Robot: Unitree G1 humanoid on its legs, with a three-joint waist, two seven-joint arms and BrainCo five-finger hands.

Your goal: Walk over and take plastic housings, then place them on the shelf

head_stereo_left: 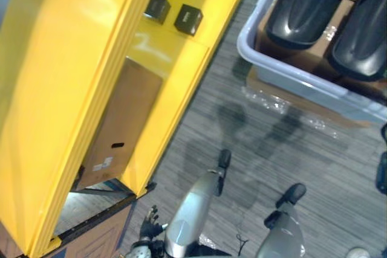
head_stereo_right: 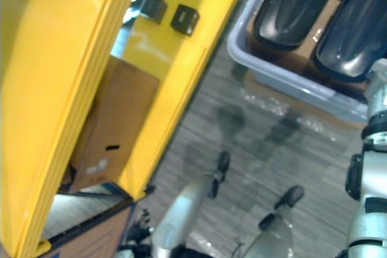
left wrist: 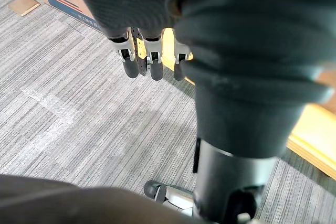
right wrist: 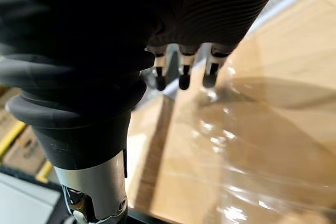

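Two black plastic housings (head_stereo_left: 305,4) (head_stereo_left: 363,34) lie side by side in a pale grey bin (head_stereo_left: 284,67) at the upper right, on a cardboard liner. The yellow shelf (head_stereo_left: 66,58) runs along the left. My left hand (left wrist: 154,59) hangs low beside the shelf's foot, fingers straight over the carpet, holding nothing; it also shows as dark fingers (head_stereo_left: 150,225) at the bottom edge. My right hand (right wrist: 182,72) hangs with straight fingers over film-wrapped cardboard (right wrist: 252,145), empty, short of the housings.
Several small black boxes (head_stereo_left: 188,19) sit on a yellow level below the shelf's top. A brown cardboard box (head_stereo_left: 118,125) stands on the shelf's lower level. The bin rests on a cardboard base under clear film (head_stereo_left: 284,104). Grey carpet lies between shelf and bin.
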